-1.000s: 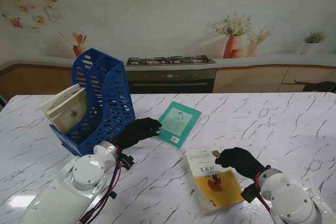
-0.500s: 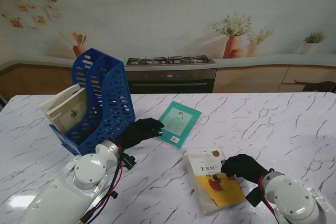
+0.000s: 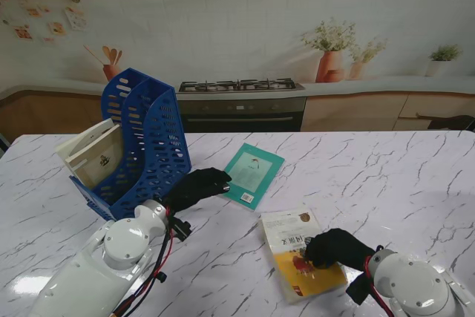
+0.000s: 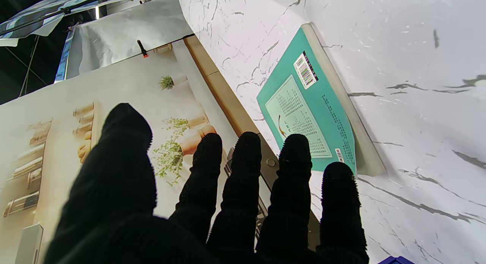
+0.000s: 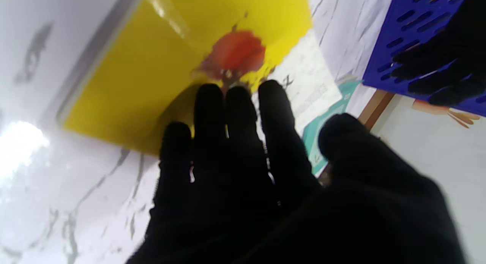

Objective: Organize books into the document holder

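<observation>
- Lying flat on the white marble-patterned table [image 3: 386,176], the yellow-and-white paperback book with a red figure on its cover [image 3: 293,254] is sitting near me on the right, well apart from the holder.
- Pressing down on that cover, the black-gloved right hand [image 3: 335,247] is resting flat on the yellow part; in the right wrist view its fingers [image 5: 228,116] are lying close together and stretched out, gripping nothing, so I judge it is sliding or pinning the book, not holding it.
- Lying flat farther from me, near the table's middle, the thin teal paperback book with a barcode on its back [image 3: 252,174] is resting untouched.
- Hovering just beside the teal book's near corner, the black-gloved left hand [image 3: 194,186] is holding nothing; its fingers [image 4: 288,157] are extended and slightly apart, not touching the cover as far as I can tell.
- Standing on the left of the table, the blue perforated plastic document holder [image 3: 141,142] is tilting its open slots leftward, with a cream-coloured book [image 3: 95,155] already sitting in the outer slot.
- Judging the step: the right hand is working the yellow book toward a graspable position, probably the table's edge, since a flat book gives the fingers no purchase.
- Calling for next: getting fingertips under an edge, closing thumb against fingers on the spine, then lifting and carrying it across to a free slot.
</observation>
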### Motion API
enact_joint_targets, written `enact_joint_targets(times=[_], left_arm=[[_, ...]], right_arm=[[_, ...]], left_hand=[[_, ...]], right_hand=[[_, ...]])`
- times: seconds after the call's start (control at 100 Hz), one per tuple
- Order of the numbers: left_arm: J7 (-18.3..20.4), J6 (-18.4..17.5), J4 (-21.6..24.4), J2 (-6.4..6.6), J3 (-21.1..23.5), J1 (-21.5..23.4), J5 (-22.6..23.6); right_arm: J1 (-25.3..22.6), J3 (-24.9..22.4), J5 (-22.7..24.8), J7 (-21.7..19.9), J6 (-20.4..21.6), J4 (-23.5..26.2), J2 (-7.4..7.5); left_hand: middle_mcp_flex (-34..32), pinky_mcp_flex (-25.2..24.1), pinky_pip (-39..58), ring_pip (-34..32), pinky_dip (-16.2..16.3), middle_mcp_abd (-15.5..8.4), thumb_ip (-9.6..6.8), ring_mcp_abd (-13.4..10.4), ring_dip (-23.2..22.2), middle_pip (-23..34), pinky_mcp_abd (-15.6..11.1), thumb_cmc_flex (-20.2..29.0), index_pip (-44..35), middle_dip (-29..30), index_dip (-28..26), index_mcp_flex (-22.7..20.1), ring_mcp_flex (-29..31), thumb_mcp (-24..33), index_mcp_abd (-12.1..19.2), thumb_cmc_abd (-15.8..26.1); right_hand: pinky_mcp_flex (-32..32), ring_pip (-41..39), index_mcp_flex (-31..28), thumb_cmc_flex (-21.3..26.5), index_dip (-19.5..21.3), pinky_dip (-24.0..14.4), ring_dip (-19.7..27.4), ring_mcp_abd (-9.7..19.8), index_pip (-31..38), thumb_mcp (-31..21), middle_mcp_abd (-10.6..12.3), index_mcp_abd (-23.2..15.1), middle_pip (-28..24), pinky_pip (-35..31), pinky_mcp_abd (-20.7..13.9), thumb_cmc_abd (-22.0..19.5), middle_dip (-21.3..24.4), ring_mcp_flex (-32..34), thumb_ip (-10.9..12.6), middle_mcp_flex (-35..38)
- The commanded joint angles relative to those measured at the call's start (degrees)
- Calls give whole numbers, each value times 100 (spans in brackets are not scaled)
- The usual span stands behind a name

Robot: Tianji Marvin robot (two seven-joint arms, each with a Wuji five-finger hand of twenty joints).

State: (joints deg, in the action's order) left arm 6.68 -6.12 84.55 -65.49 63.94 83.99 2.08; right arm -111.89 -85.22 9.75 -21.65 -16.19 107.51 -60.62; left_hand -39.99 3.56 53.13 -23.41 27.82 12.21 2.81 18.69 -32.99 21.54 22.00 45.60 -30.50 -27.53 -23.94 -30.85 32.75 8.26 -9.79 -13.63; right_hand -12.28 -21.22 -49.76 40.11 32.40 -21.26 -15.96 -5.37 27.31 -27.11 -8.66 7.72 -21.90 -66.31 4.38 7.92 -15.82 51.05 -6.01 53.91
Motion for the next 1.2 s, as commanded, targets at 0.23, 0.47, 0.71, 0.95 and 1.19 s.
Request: enact_joint_targets(times=[0.23,0.47,0.71,0.95,1.19], left_arm=[[88,-122,-54,-25,-62,-28,-83],[80,-120,-25,-26,-55,-10,-89],[131,-85,11,-10,1,34,-100],[236,-157,-118,-2,-92,-36,-175],[281,-93,-289,-24,-257,-215,-213]], right_arm=[[-117,-196,423,559,-16,-24,-152],[-87,-104,-164,79,-228,-162,-83],[27,17,-501,-609,-367,-170,62],[-10,-69,-537,-625,-214,-52,62],[-92,-257,-75,292,-181,339,-123]], left_hand=[[-28,-85,118,-121,37,25,-177,38,-50,52,120,93,7,25,53,-116,51,-253,-18,228],[-31,-90,122,-126,38,36,-180,19,-51,57,132,107,5,22,53,-121,55,-268,-26,241],[-10,-88,126,-120,38,43,-183,15,-47,52,126,118,11,24,56,-116,48,-286,-38,262],[-18,41,247,-144,90,59,-189,3,-56,69,132,165,11,17,57,-118,79,-297,-46,248],[-112,1087,1090,-639,543,146,-116,83,-191,422,-122,82,-177,-217,-57,10,391,493,-319,-267]], right_hand=[[926,54,-174,-317,12,405,-164,-178,472,-61,276,-443,-88,794,2335,286,-258,80,-73,283],[367,51,-291,-344,79,300,-232,-336,415,-49,126,-317,-52,463,2970,145,-305,227,47,381],[27,186,-220,-223,232,211,-155,-386,171,220,53,-200,41,250,3227,-44,-265,149,139,230],[197,212,-115,-118,310,234,-144,-356,72,463,79,-231,10,315,2739,-82,-264,24,159,93],[-537,-345,75,-241,388,-394,-483,-403,207,441,72,-464,-325,-621,2498,430,-534,294,50,175]])
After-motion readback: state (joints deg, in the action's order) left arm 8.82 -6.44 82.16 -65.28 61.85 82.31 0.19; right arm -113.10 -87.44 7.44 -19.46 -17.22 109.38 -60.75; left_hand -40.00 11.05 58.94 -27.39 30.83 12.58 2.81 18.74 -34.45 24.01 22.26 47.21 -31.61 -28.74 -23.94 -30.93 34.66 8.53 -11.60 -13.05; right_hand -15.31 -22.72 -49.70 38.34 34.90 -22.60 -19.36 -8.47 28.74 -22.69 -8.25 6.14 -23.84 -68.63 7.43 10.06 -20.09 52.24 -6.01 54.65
